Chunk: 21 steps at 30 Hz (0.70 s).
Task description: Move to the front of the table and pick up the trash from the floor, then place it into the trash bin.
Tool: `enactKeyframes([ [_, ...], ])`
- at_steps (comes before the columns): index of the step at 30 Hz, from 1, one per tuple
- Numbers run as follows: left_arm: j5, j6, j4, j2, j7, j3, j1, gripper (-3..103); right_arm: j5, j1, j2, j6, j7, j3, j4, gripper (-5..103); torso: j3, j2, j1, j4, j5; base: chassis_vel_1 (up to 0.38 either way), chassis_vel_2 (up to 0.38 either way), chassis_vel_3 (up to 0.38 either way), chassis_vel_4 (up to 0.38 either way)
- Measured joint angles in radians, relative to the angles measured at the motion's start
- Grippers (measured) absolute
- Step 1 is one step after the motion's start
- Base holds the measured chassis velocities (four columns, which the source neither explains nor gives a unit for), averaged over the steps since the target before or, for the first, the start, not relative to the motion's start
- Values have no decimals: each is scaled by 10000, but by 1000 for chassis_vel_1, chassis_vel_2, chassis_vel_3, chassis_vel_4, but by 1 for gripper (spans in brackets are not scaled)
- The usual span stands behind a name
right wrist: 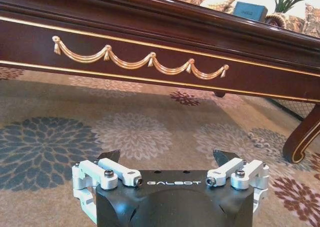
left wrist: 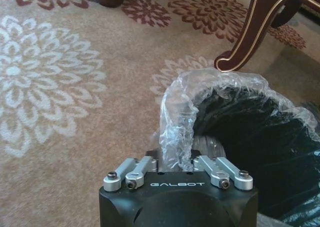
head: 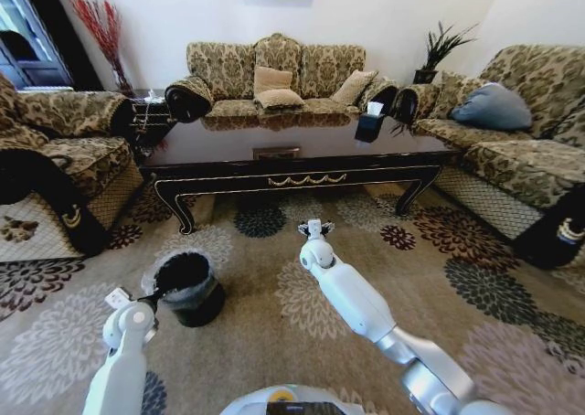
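Both wrists read "GALBOT" | left gripper fingers part open, opening at trash bin liner | right gripper fingers wide, empty

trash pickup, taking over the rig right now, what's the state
Left hand: at the trash bin, fingers part open and opening, the clear liner at its rim between them.
Right hand: open, empty, low over the carpet, facing the table apron.
The robot is parked in front of the table, bin on its left.
No trash is visible on the carpet in these views; whether any is in the bin cannot be told.
Left: find any remaining trash and drop it in the bin.
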Motion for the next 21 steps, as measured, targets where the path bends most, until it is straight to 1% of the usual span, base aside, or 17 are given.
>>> enactKeyframes([
  [1,-57,16,-147,31,-23,-66,104,37,-65,0,12,61,-61,-9,-27,100,0,0,0,2,0,0,0,0,0],
  [3,-121,32,-308,73,-42,-150,225,37,-174,0,18,160,-150,-12,-67,100,0,0,-1,2,0,0,0,0,0],
  [5,-220,62,-722,163,-73,-344,494,48,-401,-6,25,354,-298,-7,-134,100,0,0,0,1,-1,0,0,0,0],
  [7,-230,84,-1495,257,-76,-628,930,59,-503,-58,30,503,-377,90,-130,100,0,0,0,2,-2,0,0,0,0],
  [8,-230,84,-1495,257,-76,-628,930,59,-503,-58,30,503,-377,90,-130,100,0,0,0,2,-2,0,0,0,0],
  [9,-239,100,-1954,271,-69,-749,1124,64,-534,-95,31,599,-406,162,-104,100,1,0,0,1,-2,0,0,0,0],
  [10,-253,120,-2336,271,-58,-838,1268,64,-586,-133,26,750,-461,236,-82,100,1,0,0,3,-1,0,0,0,0],
  [12,-156,181,-3511,216,55,-1076,1733,75,-725,-307,-66,1462,-799,494,35,100,0,0,0,1,2,0,0,0,0],
  [13,42,199,-3938,147,207,-1123,1972,81,-736,-416,-147,1853,-1012,616,139,100,0,0,0,0,3,0,0,0,0],
  [14,42,199,-3938,147,207,-1123,1972,81,-736,-416,-147,1853,-1012,616,139,100,0,0,0,0,3,0,0,0,0],
  [15,383,192,-4296,48,479,-1137,2246,86,-732,-552,-253,2206,-1273,753,315,100,0,0,-1,-1,4,0,0,0,0],
  [16,773,146,-4513,-65,784,-1137,2482,86,-724,-684,-371,2476,-1481,861,501,100,0,0,0,-1,2,0,0,0,0],
  [17,1684,-76,-4749,-274,1499,-1093,2908,91,-719,-957,-607,2870,-1823,1054,883,100,0,0,0,0,2,0,0,0,0],
  [18,2677,-487,-4808,-463,2274,-1034,3274,96,-723,-1257,-883,3124,-2075,1247,1296,100,0,0,0,4,2,0,0,0,0],
  [19,2677,-487,-4808,-463,2274,-1034,3274,96,-723,-1257,-883,3124,-2075,1247,1296,100,0,0,0,4,2,0,0,0,0],
  [21,4203,-1391,-4791,-718,3276,-952,3738,100,-737,-1863,-1406,3372,-2480,1615,2049,100,-1,0,0,6,1,0,0,0,0],
])
